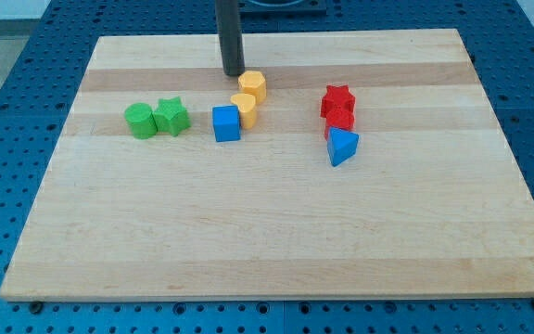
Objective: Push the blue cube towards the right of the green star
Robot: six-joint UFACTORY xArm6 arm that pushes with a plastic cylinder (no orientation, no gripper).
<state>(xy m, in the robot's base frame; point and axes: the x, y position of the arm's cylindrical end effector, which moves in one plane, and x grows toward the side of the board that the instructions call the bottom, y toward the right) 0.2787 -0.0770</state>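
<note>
While the rod stands upright near the board's top edge, my tip [234, 73] rests on the wood just to the view's left of the upper yellow block [253, 85] and above the blue cube [226, 123], touching neither as far as can be made out. No jaws here: the end effector is a plain rod, grasping nothing, so contact is by pushing only.

Blue cube: upper middle of the wooden board [276, 232], nearer the top edge than the bottom. Its right face touches or nearly touches the lower yellow block [244, 108]. Green star [171, 117] lies to the cube's left with a short bare gap between; a green round block [140, 121] sits against the star's far side, towards the left edge.

Away towards the right edge: red star [337, 98] just behind a second red block [340, 118], with a blue wedge-shaped block [342, 147] just below.

Handling, judged: cube looks small, rigid, light plastic; should slide readily on smooth wood, and may spin if struck off-centre. Not fragile. Best contact point is the middle of its right face, pushing leftward. That face is crowded by the lower yellow block, so access looks tight; the tip may need to come in between them from below. Risk: overshoot nudges the star.
</note>
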